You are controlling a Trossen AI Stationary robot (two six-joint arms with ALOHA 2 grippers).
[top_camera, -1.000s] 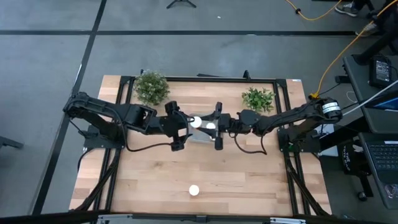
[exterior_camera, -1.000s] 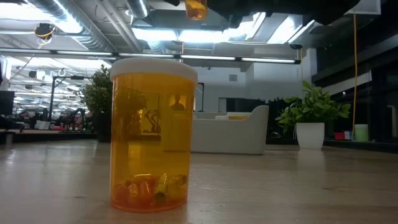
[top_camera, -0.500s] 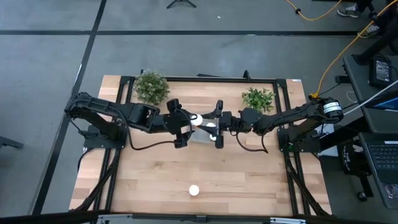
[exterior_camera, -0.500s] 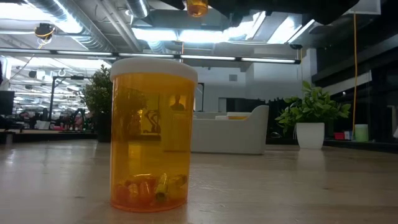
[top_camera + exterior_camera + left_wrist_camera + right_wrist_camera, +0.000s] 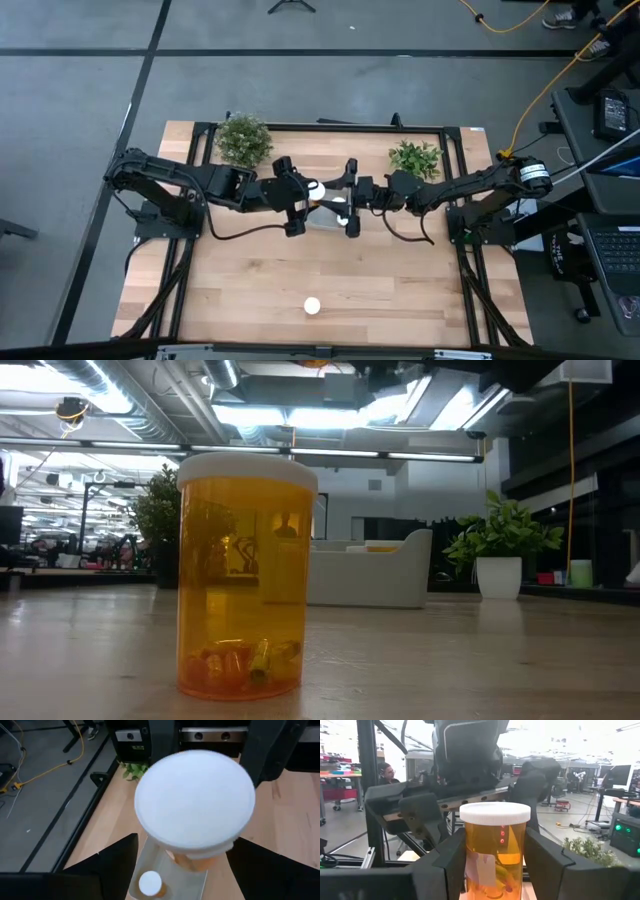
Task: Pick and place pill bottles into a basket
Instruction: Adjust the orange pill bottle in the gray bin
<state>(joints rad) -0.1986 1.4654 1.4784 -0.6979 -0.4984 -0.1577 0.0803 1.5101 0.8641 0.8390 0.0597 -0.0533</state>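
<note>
My right gripper (image 5: 335, 197) is shut on one pill bottle (image 5: 495, 850), amber with a white cap (image 5: 195, 802), and holds it above the basket (image 5: 322, 222) at mid-table. My left gripper (image 5: 303, 193) faces it, open, its fingers (image 5: 420, 812) standing on either side of the cap; whether they touch it, I cannot tell. A second bottle (image 5: 150, 882) stands inside the basket (image 5: 139, 870). Another bottle (image 5: 247, 575) stands upright on its base near the table's front edge (image 5: 312, 306). My right gripper pinches the bottle's amber body (image 5: 470, 855) between its two fingers (image 5: 455, 865), below the cap. The fingers come roughly level from the table's right side. The bottle stands upright in the hold, cap up, lifted clear above the basket.
Two potted plants stand at the table's far side, one at the left (image 5: 243, 140) and one at the right (image 5: 415, 158). Bare wood lies between the basket and the front bottle. A person (image 5: 383, 770) shows in the room beyond.
My right gripper has edged up with the bottle, whose bottom has left the top of the low view. My left gripper has crept toward the table's right edge, nearer the bottle's cap.
</note>
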